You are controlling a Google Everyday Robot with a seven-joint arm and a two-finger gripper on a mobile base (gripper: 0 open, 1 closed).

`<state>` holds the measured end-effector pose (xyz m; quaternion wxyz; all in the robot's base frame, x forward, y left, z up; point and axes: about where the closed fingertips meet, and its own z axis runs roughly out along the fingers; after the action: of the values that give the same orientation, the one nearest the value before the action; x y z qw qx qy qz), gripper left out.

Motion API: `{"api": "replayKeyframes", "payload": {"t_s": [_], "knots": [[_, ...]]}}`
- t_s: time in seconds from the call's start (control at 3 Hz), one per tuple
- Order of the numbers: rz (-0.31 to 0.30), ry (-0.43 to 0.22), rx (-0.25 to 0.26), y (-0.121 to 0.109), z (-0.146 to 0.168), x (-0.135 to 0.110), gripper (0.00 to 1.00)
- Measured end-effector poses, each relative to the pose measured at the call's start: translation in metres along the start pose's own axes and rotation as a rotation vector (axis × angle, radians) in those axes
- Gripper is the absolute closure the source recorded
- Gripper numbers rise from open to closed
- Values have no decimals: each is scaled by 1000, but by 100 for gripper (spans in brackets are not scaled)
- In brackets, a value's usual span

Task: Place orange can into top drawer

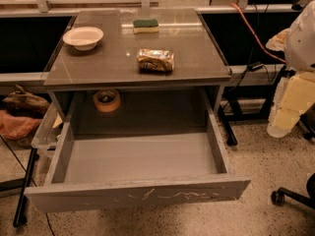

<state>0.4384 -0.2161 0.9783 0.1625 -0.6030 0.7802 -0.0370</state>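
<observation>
Drawer out and gaping, operator: the top drawer [139, 194] is pulled fully forward beneath the worktop [199, 53], its plain grey inside bare but for a tape roll and pale scratches running along the front panel.

Your orange can [155, 60] is not in it. It lies on its side on the worktop, near the front edge and a little right of centre, dark label patches facing up. Behind it, towards the back edge, sits the green-and-yellow sponge [145, 25], well apart from the can. Off to the left you have a white bowl [83, 37], upright, also clear of the can.

Look into the back of the drawer: a tan tape roll [107, 101] rests there on the left side.

Now your gripper [284, 118]. It hangs at the far right, outside the worktop's right edge and higher than its surface, well away from can and drawer alike. What shows is a cream-coloured blocky shape under a rounded white arm housing [301, 36]; whether the jaws are apart or together, you cannot tell from this angle. It touches nothing on the worktop.

An orange cable [253, 31] trails down behind the right rear corner. On the left, what looks like a clear plastic bin [44, 129] hugs the drawer's side.
</observation>
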Motion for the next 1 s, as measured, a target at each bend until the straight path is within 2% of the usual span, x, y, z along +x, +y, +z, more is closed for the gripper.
{"api": "replayKeyframes", "payload": {"t_s": [0.33,0.67,1.0], "knots": [[0,0,0,0,0,0,0],[-59,-37,-8,-18,24,-17,0],[-153,-107,-6,-60,61,-48,0]]}}
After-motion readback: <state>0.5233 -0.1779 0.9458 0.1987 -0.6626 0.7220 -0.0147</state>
